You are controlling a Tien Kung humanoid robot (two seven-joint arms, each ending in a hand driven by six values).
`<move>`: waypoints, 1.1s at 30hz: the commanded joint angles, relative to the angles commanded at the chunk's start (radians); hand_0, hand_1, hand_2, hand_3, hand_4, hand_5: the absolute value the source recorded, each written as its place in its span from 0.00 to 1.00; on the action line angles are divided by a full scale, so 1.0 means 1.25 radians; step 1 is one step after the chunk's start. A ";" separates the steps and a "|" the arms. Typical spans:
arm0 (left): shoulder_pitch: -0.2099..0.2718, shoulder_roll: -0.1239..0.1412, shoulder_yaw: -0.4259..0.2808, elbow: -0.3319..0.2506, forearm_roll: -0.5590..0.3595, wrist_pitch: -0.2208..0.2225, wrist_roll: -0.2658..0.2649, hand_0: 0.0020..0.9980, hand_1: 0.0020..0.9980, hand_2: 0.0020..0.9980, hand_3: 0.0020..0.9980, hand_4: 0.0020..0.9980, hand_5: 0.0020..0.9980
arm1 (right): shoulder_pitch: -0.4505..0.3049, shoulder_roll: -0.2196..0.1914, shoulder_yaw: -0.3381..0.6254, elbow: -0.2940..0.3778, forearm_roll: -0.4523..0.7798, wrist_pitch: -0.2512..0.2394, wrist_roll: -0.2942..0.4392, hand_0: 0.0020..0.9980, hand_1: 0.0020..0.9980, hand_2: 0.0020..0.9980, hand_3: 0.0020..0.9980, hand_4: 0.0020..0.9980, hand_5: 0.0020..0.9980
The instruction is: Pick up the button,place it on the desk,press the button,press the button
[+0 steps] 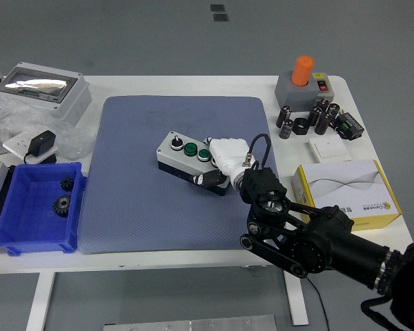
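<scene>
Fingers [208, 179] of the right hand [224, 162], white-shelled with dark tips, rest on the right end of the button box [186, 156]; whether they clasp the box or merely lie on it cannot be told from this angle. Head view: the button box, a pale housing on a dark base, lies tilted on the blue-grey mat [145, 179], slightly right of the mat's centre. Its top carries a black knob [173, 144] at the left end and two green buttons [190, 147] beside it, the second one next to the hand. The black right arm [310, 241] enters from the lower right corner and crosses the mat's near right corner. Left of the mat stands a blue bin [21, 238] holding two dark gears [62, 203]; beyond the bin lie a black adapter [41, 145] and a grey enclosure [40, 91] with a clear lid. Right of the mat sits a yellow-edged carton [345, 193]; beyond it are a white switch plate [330, 149], a cluster of dark cylinders [310, 117] and a grey box with an orange cap [303, 79]. All rest on the white table [193, 255].
</scene>
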 joint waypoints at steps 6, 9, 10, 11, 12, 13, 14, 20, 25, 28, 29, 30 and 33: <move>0.000 -0.001 -0.010 0.007 0.013 -0.001 -0.019 0.69 0.67 0.64 0.77 0.90 0.70 | -0.001 -0.001 0.002 0.000 -0.005 -0.006 0.010 0.10 0.31 0.35 0.46 0.26 0.00; 0.000 -0.002 -0.013 0.010 0.017 0.000 -0.027 0.69 0.67 0.64 0.77 0.90 0.70 | -0.002 -0.003 0.006 0.002 -0.010 -0.018 0.022 0.10 0.31 0.35 0.46 0.26 0.00; 0.001 -0.002 -0.014 0.011 0.018 0.000 -0.028 0.69 0.67 0.64 0.77 0.90 0.70 | -0.003 -0.004 0.008 0.004 -0.013 -0.024 0.026 0.10 0.31 0.35 0.46 0.26 0.00; 0.001 -0.002 -0.014 0.011 0.018 0.001 -0.030 0.69 0.67 0.64 0.77 0.90 0.71 | -0.004 -0.005 0.011 0.006 -0.016 -0.030 0.031 0.08 0.26 0.33 0.43 0.21 0.00; 0.001 -0.002 -0.014 0.011 0.018 0.002 -0.031 0.69 0.67 0.64 0.77 0.90 0.71 | -0.004 -0.007 0.016 0.009 -0.018 -0.039 0.037 0.08 0.26 0.33 0.43 0.21 0.00; 0.002 -0.003 -0.014 0.011 0.018 0.003 -0.031 0.69 0.67 0.64 0.77 0.90 0.71 | -0.005 -0.009 0.021 0.014 -0.020 -0.048 0.045 0.08 0.26 0.33 0.43 0.21 0.00; 0.002 -0.003 -0.014 0.011 0.018 0.003 -0.032 0.69 0.67 0.64 0.77 0.90 0.71 | -0.006 -0.012 0.024 0.019 -0.020 -0.055 0.052 0.08 0.26 0.33 0.43 0.21 0.00; 0.003 -0.005 -0.013 0.012 0.016 0.006 -0.035 0.68 0.67 0.64 0.77 0.89 0.71 | -0.006 -0.059 0.037 0.082 0.009 -0.096 0.136 0.07 0.24 0.35 0.43 0.20 0.00; 0.006 -0.007 -0.011 0.013 0.012 0.008 -0.036 0.68 0.67 0.65 0.77 0.89 0.71 | -0.002 -0.122 0.003 0.161 0.031 -0.088 0.224 0.07 0.23 0.36 0.43 0.21 0.00; 0.006 -0.009 -0.011 0.013 0.013 0.008 -0.036 0.68 0.67 0.65 0.77 0.89 0.71 | 0.004 -0.143 -0.038 0.209 0.033 -0.075 0.275 0.07 0.23 0.36 0.43 0.21 0.00; 0.005 -0.010 -0.011 0.013 0.014 0.008 -0.037 0.68 0.67 0.65 0.77 0.88 0.70 | 0.006 -0.146 -0.051 0.216 0.038 -0.073 0.287 0.07 0.23 0.36 0.43 0.21 0.00; 0.004 -0.010 -0.012 0.013 0.014 0.007 -0.038 0.68 0.67 0.65 0.77 0.88 0.70 | 0.007 -0.147 -0.061 0.219 0.044 -0.071 0.295 0.07 0.23 0.36 0.43 0.21 0.00; 0.003 -0.011 -0.013 0.014 0.016 0.006 -0.040 0.68 0.67 0.65 0.77 0.88 0.70 | 0.007 -0.145 -0.079 0.211 0.051 -0.072 0.306 0.07 0.23 0.36 0.43 0.21 0.00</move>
